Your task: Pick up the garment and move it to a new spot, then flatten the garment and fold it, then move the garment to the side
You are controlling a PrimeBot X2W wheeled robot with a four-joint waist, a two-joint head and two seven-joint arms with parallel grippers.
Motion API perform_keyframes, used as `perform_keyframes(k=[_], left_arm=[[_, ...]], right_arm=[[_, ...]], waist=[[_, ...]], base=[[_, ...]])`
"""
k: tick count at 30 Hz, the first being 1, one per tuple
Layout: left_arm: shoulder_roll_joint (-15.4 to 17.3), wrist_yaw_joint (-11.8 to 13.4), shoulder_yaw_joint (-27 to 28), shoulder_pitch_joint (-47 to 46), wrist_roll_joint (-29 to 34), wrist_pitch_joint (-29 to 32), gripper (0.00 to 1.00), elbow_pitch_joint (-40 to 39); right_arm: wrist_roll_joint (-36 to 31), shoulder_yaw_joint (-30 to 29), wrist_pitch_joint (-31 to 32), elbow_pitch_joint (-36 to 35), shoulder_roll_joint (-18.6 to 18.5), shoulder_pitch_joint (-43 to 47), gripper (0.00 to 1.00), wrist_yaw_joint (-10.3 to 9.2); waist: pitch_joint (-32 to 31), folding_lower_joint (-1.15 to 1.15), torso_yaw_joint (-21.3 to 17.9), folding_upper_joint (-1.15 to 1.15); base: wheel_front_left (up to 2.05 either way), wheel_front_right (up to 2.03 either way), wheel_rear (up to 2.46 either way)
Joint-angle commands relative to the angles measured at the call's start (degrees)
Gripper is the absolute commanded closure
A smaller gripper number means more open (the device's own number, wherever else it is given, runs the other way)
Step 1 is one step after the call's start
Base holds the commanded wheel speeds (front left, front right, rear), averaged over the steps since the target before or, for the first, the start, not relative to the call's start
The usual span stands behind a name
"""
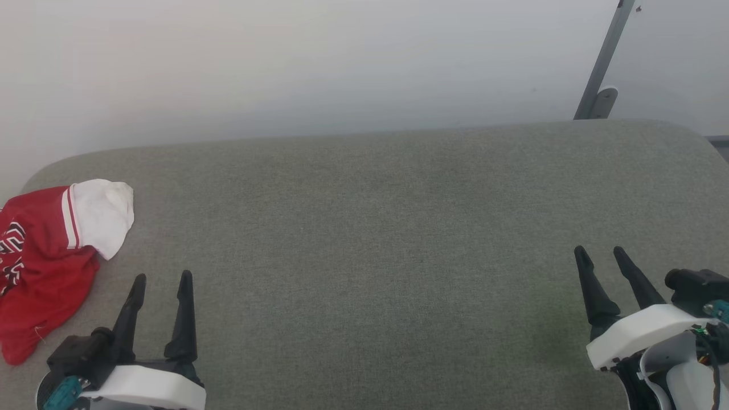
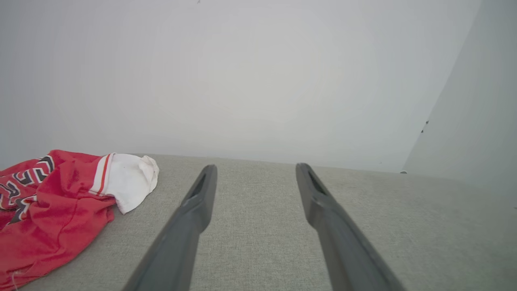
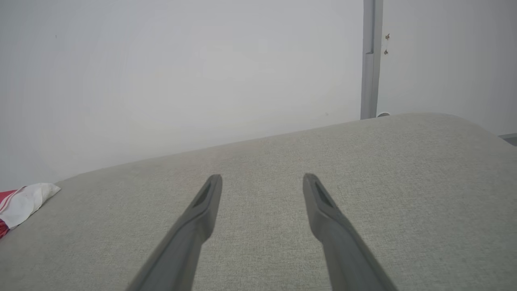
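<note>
Two long, dark, tapering fingers of the left gripper (image 1: 162, 275) rise from a white moulded housing (image 1: 148, 388) that the head view's bottom edge cuts off. They stand well apart with nothing between them. At the lower right, the right gripper (image 1: 599, 250) is likewise spread and empty, its wrist partly out of frame. Both point across the grey-green, coarse-woven upholstered surface with rounded corners (image 1: 370, 228).

At the far left of that surface lies the small red jersey-style shirt with white sleeves (image 1: 40, 256). It is crumpled, cut off by the frame edge, near the left gripper but not touching it. One white sleeve with red-and-white striped trim lies uppermost. The dark, white-outlined lettering is creased and unreadable. Beyond stand a pale, smooth wall (image 1: 285, 57) and a slanting grey metal post (image 1: 603, 57).
</note>
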Motion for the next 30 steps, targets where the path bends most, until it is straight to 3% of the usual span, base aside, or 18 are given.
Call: perform_keyframes(k=[1,15,30], left_arm=[[0.38,-0.10,0.24,0.81,1.33,-0.57,0.00,-0.44],[1.21,-0.17,-0.29,1.43,5.95,-2.14,0.00,-1.12],[1.89,-0.14,-1.00,1.67,4.19,-2.06,0.00,-1.24]], right_arm=[[-1.16,0.31,-0.57,-0.14,-0.29,-0.79,0.00,0.00],[-6.06,0.96,-1.49,-0.07,-1.01,-0.74,0.00,0.00],[-5.66,0.37,-1.67,-0.44,-0.64,0.00,0.00,0.00]], waist=[[-0.06,0.00,0.05,0.00],[-0.34,0.00,-0.27,0.00],[-0.32,0.00,-0.37,0.00]], base=[[0.00,0.00,0.00],[0.00,0.00,0.00],[0.00,0.00,0.00]])
